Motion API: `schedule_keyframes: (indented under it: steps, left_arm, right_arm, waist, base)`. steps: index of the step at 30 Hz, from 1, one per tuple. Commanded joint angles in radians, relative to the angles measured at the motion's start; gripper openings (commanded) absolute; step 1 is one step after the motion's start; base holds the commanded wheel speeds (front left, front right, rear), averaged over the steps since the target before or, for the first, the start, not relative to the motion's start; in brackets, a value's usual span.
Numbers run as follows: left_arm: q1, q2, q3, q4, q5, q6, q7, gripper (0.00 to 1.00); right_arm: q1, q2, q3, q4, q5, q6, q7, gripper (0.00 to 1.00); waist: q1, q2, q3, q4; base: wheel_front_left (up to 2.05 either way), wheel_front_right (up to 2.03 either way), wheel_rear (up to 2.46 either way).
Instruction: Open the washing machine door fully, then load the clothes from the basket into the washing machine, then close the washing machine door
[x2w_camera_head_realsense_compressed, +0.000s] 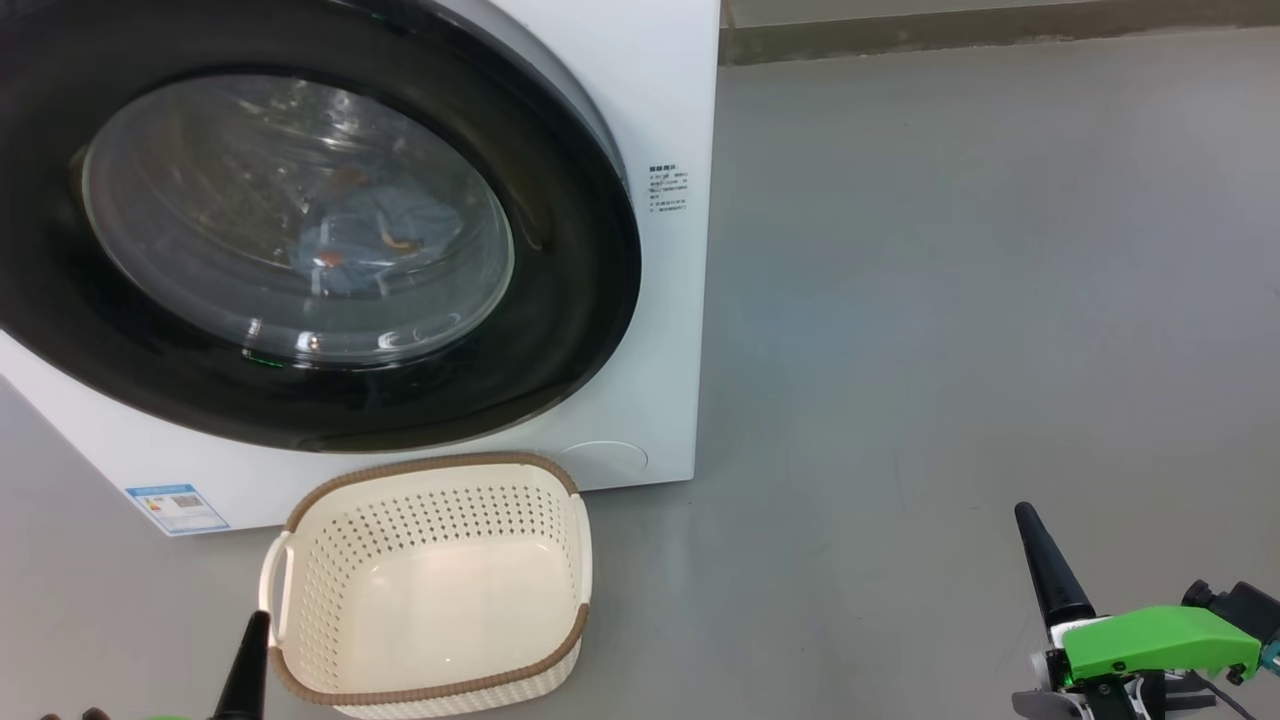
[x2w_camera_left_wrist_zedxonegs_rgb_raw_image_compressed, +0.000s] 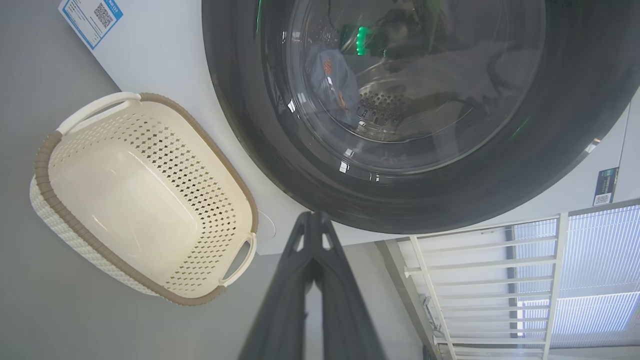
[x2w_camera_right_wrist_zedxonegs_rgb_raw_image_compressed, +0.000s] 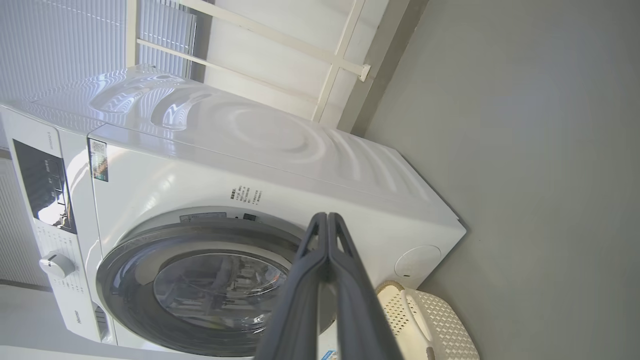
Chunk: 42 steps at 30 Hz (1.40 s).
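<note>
The washing machine door (x2w_camera_head_realsense_compressed: 560, 330) sits shut on the washing machine (x2w_camera_head_realsense_compressed: 660, 100) at ten o'clock in the head view, with the clothes (x2w_camera_head_realsense_compressed: 375, 240) a blurred blue heap behind its glass. The basket (x2w_camera_head_realsense_compressed: 430, 470) stands at seven o'clock. The left gripper (x2w_camera_left_wrist_zedxonegs_rgb_raw_image_compressed: 313, 216) points up beside the basket and the right gripper (x2w_camera_right_wrist_zedxonegs_rgb_raw_image_compressed: 327, 216) at four o'clock, both pinched closed on nothing, arms cut off.

You have bright, even daylight from the window (x2w_camera_left_wrist_zedxonegs_rgb_raw_image_compressed: 575, 280) right of your left claw (x2w_camera_left_wrist_zedxonegs_rgb_raw_image_compressed: 314, 220). Above it, glare and green reflections cloud the washing machine door (x2w_camera_left_wrist_zedxonegs_rgb_raw_image_compressed: 400, 125). Shadows are soft; both wrist views bend at the edges.
</note>
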Motion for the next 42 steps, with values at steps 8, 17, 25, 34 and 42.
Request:
schedule_keyframes:
  steps: [8, 17, 25, 34, 42]
  left_arm:
    - [-0.064, 0.001, 0.032, -0.031, -0.096, -0.003, 0.030, 0.00]
    - [-0.077, -0.006, 0.034, -0.032, -0.182, -0.003, 0.056, 0.00]
    - [-0.088, -0.012, 0.037, -0.034, -0.259, -0.003, 0.080, 0.00]
    - [-0.099, -0.018, 0.039, -0.035, -0.335, -0.003, 0.103, 0.00]
    - [-0.099, -0.018, 0.039, -0.035, -0.335, -0.003, 0.103, 0.00]
  right_arm:
    - [-0.003, 0.008, -0.012, -0.049, 0.091, 0.002, 0.031, 0.00]
    - [0.001, 0.017, -0.031, -0.066, 0.169, 0.002, 0.058, 0.00]
    - [0.005, 0.024, -0.048, -0.082, 0.239, 0.001, 0.081, 0.00]
    - [0.009, 0.032, -0.064, -0.097, 0.308, 0.001, 0.105, 0.00]
    - [0.009, 0.032, -0.065, -0.097, 0.308, 0.001, 0.105, 0.00]
  waist:
    - [-0.0001, 0.0000, -0.004, 0.004]
    - [-0.0001, 0.0000, -0.008, 0.008]
    - [-0.0001, 0.0000, -0.011, 0.012]
    - [-0.0001, 0.0000, -0.015, 0.015]
    - [-0.0001, 0.0000, -0.015, 0.015]
  base:
    - [0.00, 0.00, 0.00]
    - [0.00, 0.00, 0.00]
    - [0.00, 0.00, 0.00]
    - [0.00, 0.00, 0.00]
    - [0.00, 0.00, 0.00]
